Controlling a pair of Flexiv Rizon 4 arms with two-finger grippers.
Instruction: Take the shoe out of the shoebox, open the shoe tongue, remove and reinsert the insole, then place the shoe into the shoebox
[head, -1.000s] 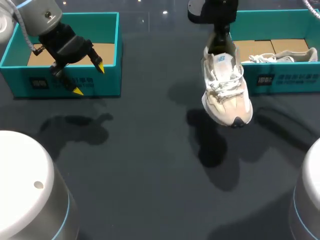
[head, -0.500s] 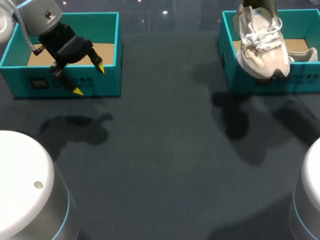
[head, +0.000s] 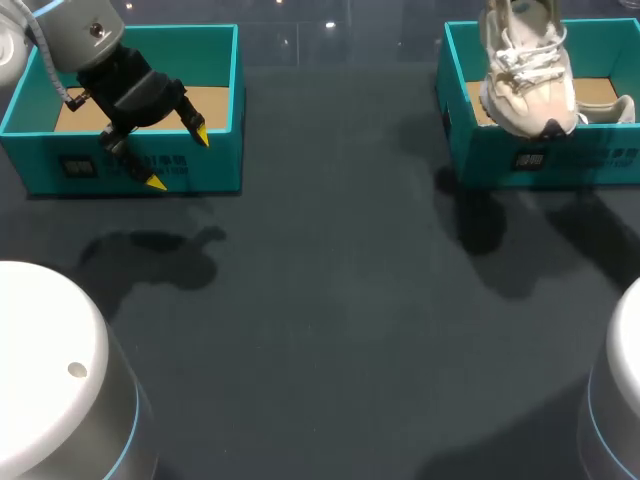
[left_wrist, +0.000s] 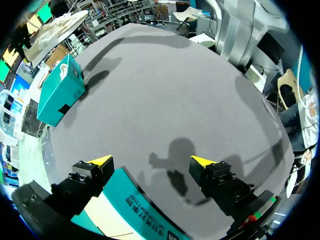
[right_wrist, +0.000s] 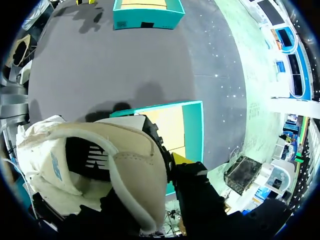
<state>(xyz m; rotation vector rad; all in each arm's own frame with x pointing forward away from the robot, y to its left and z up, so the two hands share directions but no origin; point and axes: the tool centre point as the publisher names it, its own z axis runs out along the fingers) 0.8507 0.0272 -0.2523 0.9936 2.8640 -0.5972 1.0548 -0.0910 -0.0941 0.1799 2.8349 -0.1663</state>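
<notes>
Head view: my right claw (right_wrist: 167, 150), clamped on the shoe (head: 527, 85), had carried it from above the desk (head: 320, 300) to over the shoebox (head: 530, 160); further carrying and then lowering remained.

Head view from high behind, wrist views close in; table (head: 320, 300) and left shoebox (head: 220, 160) shared.
</notes>
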